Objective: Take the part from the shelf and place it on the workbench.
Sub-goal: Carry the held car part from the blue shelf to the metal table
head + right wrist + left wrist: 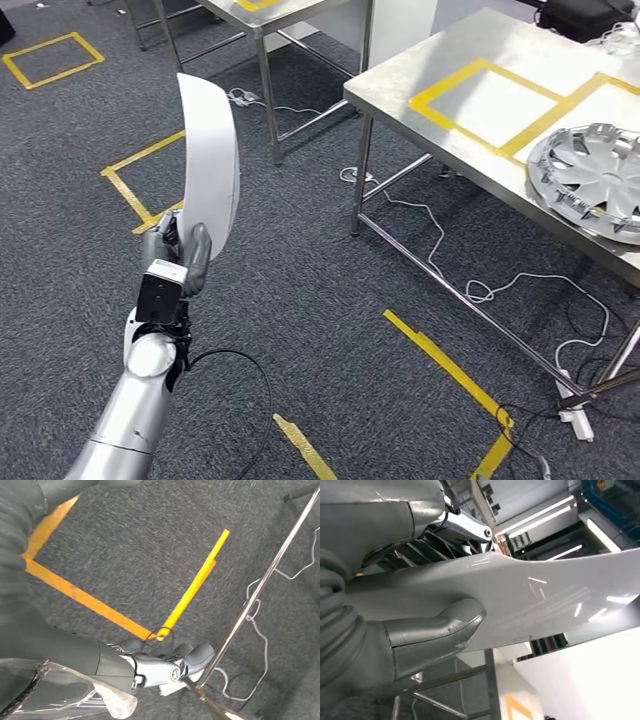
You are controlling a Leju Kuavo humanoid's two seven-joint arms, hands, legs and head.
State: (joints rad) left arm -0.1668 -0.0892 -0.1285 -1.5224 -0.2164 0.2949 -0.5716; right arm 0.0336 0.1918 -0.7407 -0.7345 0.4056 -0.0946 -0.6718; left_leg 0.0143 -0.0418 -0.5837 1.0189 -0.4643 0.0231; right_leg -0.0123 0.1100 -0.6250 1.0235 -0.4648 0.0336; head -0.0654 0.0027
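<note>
Gripping white part [210, 160], L hand [175, 258], upright

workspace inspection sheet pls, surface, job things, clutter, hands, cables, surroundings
Surface: steel workbench at right, marked with yellow tape rectangles.
Job's things: curved white panel held upright over the floor, not yet on the workbench.
Clutter: silver wheel cover lying on the workbench at its right end.
Hands: left hand grips the white panel's lower edge, thumb pressed on its face. Right hand hangs over the carpet; whether it holds anything is unclear.
Cables: white cable looped on the floor under the workbench; black cable by the left arm.
Surroundings: dark grey carpet with yellow tape marks, second steel table behind.
</note>
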